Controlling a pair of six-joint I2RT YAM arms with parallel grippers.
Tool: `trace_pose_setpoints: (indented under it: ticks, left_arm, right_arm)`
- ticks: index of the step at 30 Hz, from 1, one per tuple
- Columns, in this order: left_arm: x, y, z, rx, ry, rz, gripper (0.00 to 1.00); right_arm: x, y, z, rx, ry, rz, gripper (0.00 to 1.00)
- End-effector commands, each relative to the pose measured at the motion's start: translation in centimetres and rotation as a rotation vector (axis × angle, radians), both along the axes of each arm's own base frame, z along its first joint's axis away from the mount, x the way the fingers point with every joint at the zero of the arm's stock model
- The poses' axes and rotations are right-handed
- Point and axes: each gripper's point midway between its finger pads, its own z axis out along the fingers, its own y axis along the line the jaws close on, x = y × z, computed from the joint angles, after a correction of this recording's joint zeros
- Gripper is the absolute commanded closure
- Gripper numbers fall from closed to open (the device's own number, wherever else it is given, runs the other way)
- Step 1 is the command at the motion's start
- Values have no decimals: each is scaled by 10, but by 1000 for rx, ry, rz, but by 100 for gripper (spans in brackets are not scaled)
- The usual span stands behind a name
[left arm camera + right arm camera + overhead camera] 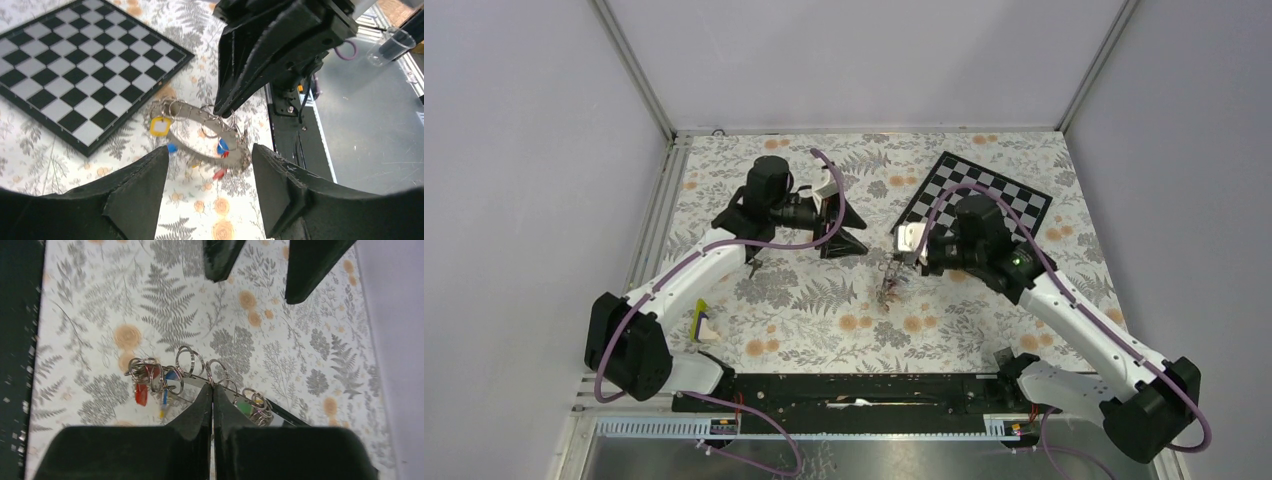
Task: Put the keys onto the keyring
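Closest to the lens in the right wrist view: right gripper, closed completely, pinching the edge of the keyring between two of the small split rings. Seems to hold the keyring lifted and tilted, just off the near left corner of the chequered board, on the side toward the arm bases. Contact of the low edge with the table: not possible to tell.

Closest in the left wrist view: left gripper, partly opened, holding nothing, facing the keyring from the side away from the chequered board, apart from the metal.

Hanging from the band on the split rings: the keys, with heads in yellow, blue and red, and one green in the right wrist view.

Judging the handling:
- Stiff flat metal, not bending under a pinch, and thin enough for a firm bite on the band.
- Probably smooth and a little slippery, so likely to pivot around a single pinch point when pushed.
- Light overall, but with loose keys swinging and shifting the balance.
- Best to grasp a bare stretch of band between split rings, never a ring or a key head, both apt to roll under the pads.
- For a second hold, better to choose the part of the band opposite the present pinch, to stop the turning.
- Split rings probably springy and small, hard to open without a steady band.
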Motion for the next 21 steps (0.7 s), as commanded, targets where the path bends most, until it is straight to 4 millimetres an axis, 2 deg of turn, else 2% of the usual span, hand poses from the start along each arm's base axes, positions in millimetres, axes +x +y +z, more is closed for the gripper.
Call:
trace_pose_setpoints:
  ticks: [1, 4, 8, 16, 21]
  left_arm:
    - [3, 7, -12, 64, -36, 29, 33]
    - [3, 4, -18, 73, -71, 19, 35]
    - [-4, 0, -24, 73, -108, -40, 40]
    - [-20, -11, -60, 111, -186, -166, 47]
    - [-18, -24, -63, 109, -209, -193, 53]
  right_arm:
    - [14, -5, -8, -131, -313, 11, 100]
    - [18, -5, -12, -160, -431, -7, 100]
    - [17, -7, -13, -144, -489, -22, 100]
    - [12, -7, -15, -115, -476, -23, 100]
    - [12, -6, -18, -120, -464, -21, 100]
